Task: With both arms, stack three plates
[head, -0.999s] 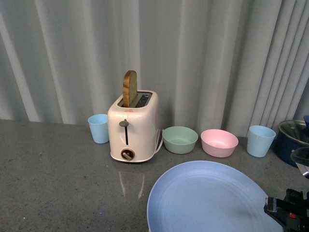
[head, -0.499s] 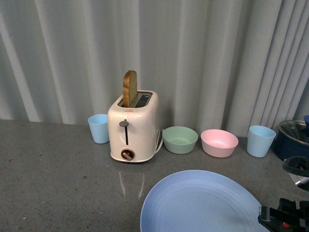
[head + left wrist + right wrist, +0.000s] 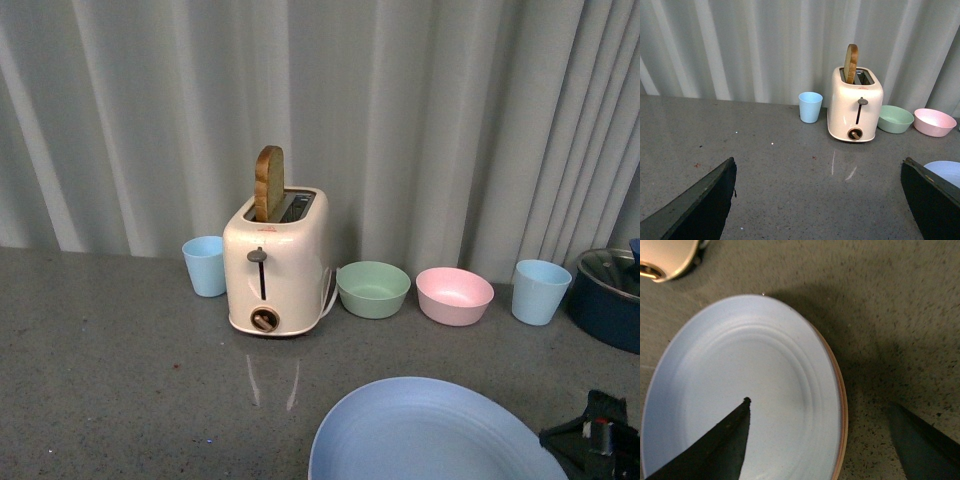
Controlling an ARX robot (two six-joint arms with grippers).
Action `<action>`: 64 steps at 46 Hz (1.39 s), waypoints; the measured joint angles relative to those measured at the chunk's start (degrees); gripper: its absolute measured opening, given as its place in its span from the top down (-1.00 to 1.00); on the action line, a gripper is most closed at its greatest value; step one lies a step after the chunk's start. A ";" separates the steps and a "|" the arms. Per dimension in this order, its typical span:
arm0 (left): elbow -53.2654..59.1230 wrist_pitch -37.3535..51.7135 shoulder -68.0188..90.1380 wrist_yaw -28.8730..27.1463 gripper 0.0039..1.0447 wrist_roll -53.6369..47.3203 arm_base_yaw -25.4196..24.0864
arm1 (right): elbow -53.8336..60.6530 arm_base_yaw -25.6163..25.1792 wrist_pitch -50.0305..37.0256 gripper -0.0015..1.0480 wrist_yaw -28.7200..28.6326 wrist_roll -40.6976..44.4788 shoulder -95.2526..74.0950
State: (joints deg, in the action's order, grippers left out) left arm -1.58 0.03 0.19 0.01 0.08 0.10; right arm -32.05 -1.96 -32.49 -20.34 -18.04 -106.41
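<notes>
The light blue plate [image 3: 430,435] lies at the front right of the grey table. In the right wrist view the light blue plate [image 3: 740,395] lies on top of another plate, of which only a pinkish-orange rim [image 3: 842,405] shows. The cream plate is hidden. My right gripper [image 3: 820,440] is open, one finger over the blue plate, the other over the table beside the rim. A black part of it [image 3: 600,445] shows in the front view. My left gripper [image 3: 820,200] is open and empty above bare table, with the blue plate's edge [image 3: 945,171] near one finger.
A cream toaster [image 3: 277,262] with a bread slice stands at the back. A blue cup [image 3: 205,265] is left of it. A green bowl [image 3: 373,288], a pink bowl [image 3: 454,295], a second blue cup [image 3: 540,291] and a dark pot [image 3: 610,295] stand to its right.
The blue plate has sunk lower and nearer the front edge. My right gripper has let go of it and drawn back a little to the right.
</notes>
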 joint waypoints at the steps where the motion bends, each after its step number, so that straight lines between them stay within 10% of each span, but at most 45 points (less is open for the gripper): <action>1: 0.00 0.00 0.00 0.00 -0.87 0.00 0.00 | 0.59 -0.42 0.17 -0.62 -0.26 -0.17 1.84; 6: 0.00 0.00 0.00 0.00 -0.87 0.00 0.00 | 2.23 -2.32 1.95 -0.90 -0.02 -0.44 8.57; 25: 0.00 0.00 0.00 0.00 -0.87 0.00 0.00 | 7.26 -13.62 20.35 -0.85 9.40 5.16 52.94; 29: 0.00 0.00 0.00 0.00 -0.87 0.00 0.00 | 13.55 -11.47 10.36 -0.50 8.15 12.94 63.17; 47: 0.00 0.00 0.00 -0.02 -0.87 0.00 0.00 | 24.57 1.36 14.93 0.95 19.85 17.79 80.87; 64: 0.00 0.00 0.00 0.00 -0.87 0.00 0.00 | 28.87 1.75 18.49 0.94 20.28 17.97 89.07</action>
State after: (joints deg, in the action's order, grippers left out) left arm -1.58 0.03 0.19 0.01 0.08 0.10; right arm -3.18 -0.21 -14.00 -0.05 -0.08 -17.34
